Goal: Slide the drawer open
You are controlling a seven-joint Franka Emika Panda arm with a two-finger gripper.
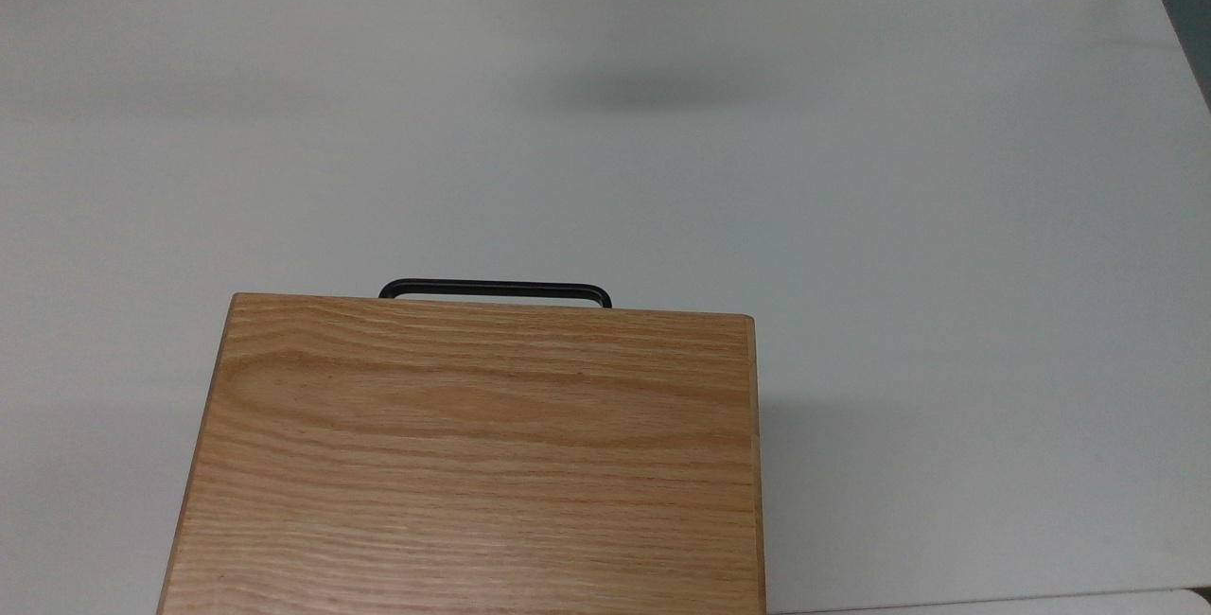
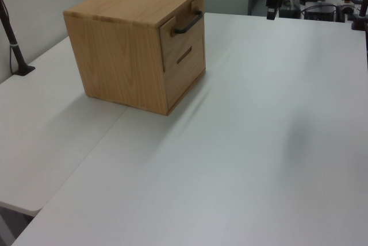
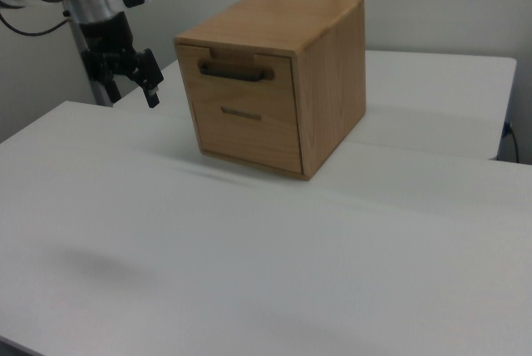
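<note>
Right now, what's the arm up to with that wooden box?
Nothing is being handled yet. The wooden cabinet sits on the white table with its drawer shut, front flush with the cabinet face. The black bar handle is untouched. The arm's hand hangs in the air off to the right view's left of the cabinet, apart from it and above the table. So the task looks to be at its start: the approach to the handle has not been made.
</note>
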